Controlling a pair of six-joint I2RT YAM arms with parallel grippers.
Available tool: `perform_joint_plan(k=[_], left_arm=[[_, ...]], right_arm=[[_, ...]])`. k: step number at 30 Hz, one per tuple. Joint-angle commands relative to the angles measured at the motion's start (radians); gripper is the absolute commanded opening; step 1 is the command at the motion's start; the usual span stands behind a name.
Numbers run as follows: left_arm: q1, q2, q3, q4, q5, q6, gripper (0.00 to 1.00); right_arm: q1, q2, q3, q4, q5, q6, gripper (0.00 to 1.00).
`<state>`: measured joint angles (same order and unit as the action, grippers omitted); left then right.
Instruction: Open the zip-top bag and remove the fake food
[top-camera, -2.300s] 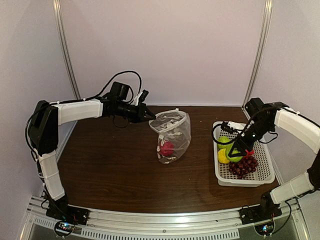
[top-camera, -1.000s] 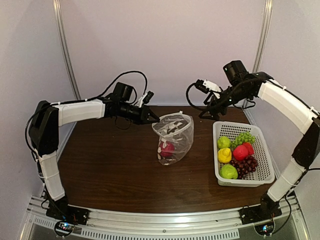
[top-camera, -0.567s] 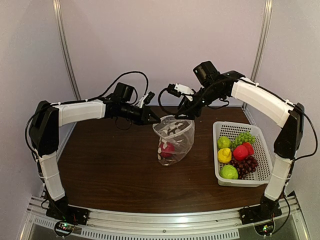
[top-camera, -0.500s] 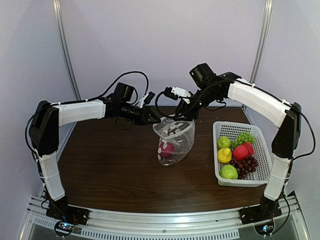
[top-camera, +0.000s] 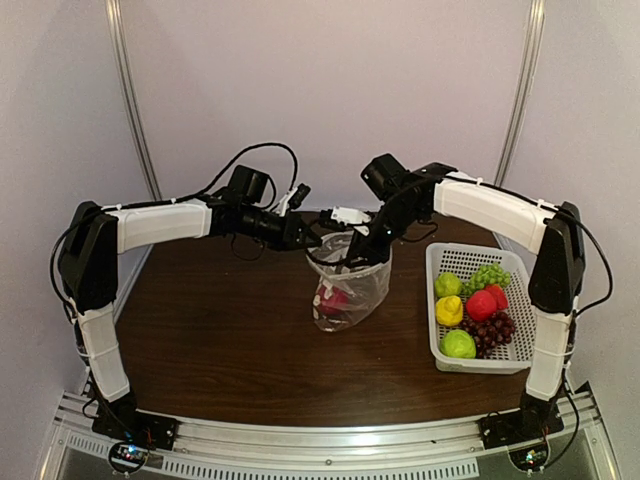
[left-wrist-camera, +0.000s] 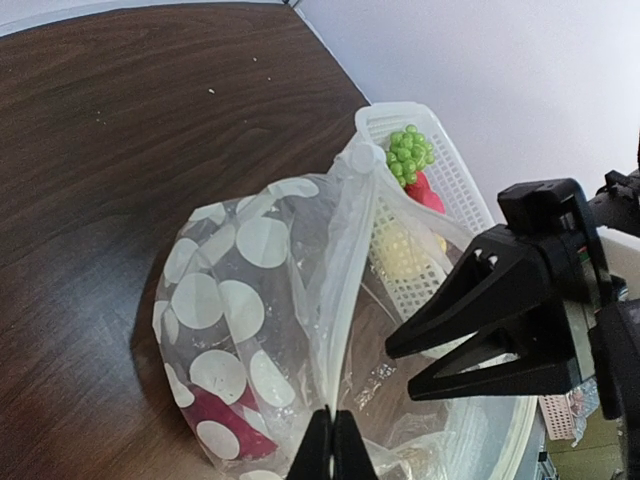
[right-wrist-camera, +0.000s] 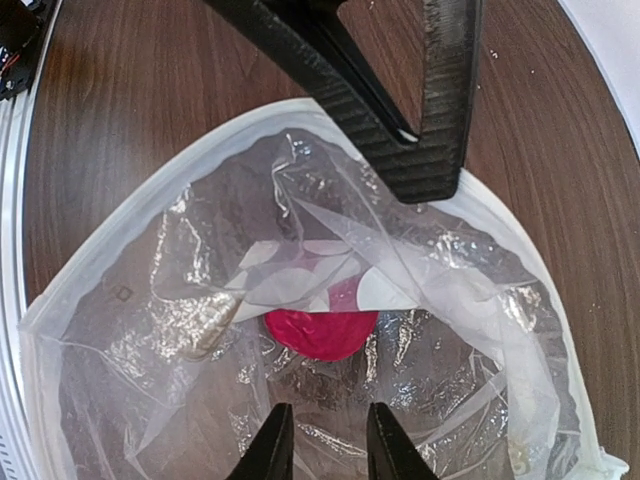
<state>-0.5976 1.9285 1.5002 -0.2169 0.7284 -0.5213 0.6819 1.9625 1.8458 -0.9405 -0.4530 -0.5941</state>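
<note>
The zip-top bag (top-camera: 350, 283) stands upright mid-table, clear with white dots (left-wrist-camera: 240, 300), its mouth held wide. My left gripper (top-camera: 318, 240) is shut on the bag's rim (left-wrist-camera: 333, 445) at the left side. My right gripper (top-camera: 358, 252) points down inside the bag's mouth (right-wrist-camera: 328, 440), jaws a little apart with nothing between them. Below it, at the bottom of the bag, lies one red piece of fake food (right-wrist-camera: 320, 333). In the left wrist view the right gripper (left-wrist-camera: 400, 372) shows as black fingers over the opening.
A white perforated basket (top-camera: 492, 366) at the right holds green grapes (top-camera: 487, 275), a lemon (top-camera: 449, 310), a red fruit (top-camera: 482, 304), a green apple (top-camera: 458, 343) and purple grapes (top-camera: 492, 330). Walls and metal posts close off the back.
My right arm swung left from above the basket and lowered its gripper into the bag's mouth, its jaws narrowing. The left gripper kept hold of the rim.
</note>
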Motion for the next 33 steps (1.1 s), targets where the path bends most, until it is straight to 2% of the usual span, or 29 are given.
perform_joint_plan(k=[1,5,21,25,31,33], left_arm=[[-0.005,-0.011,0.022,-0.001,-0.003,0.014,0.00],[-0.005,-0.007,0.023,-0.013,-0.025,0.008,0.00],[-0.005,0.005,0.068,-0.083,-0.064,0.022,0.01],[-0.005,-0.017,0.152,-0.202,-0.146,0.092,0.22],[0.001,-0.093,0.206,-0.279,-0.259,0.156,0.41],[0.021,-0.102,0.185,-0.284,-0.293,0.117,0.43]], right_arm=[[0.018,0.042,-0.015,-0.013,0.036,-0.010,0.26],[0.021,0.081,-0.008,-0.012,0.045,-0.012,0.26],[0.044,0.152,-0.080,0.080,-0.021,0.006,0.38],[0.044,0.136,-0.080,0.096,-0.012,0.005,0.39],[0.044,0.128,-0.074,0.112,-0.004,0.010,0.41],[0.044,0.128,-0.074,0.115,-0.013,0.013,0.42]])
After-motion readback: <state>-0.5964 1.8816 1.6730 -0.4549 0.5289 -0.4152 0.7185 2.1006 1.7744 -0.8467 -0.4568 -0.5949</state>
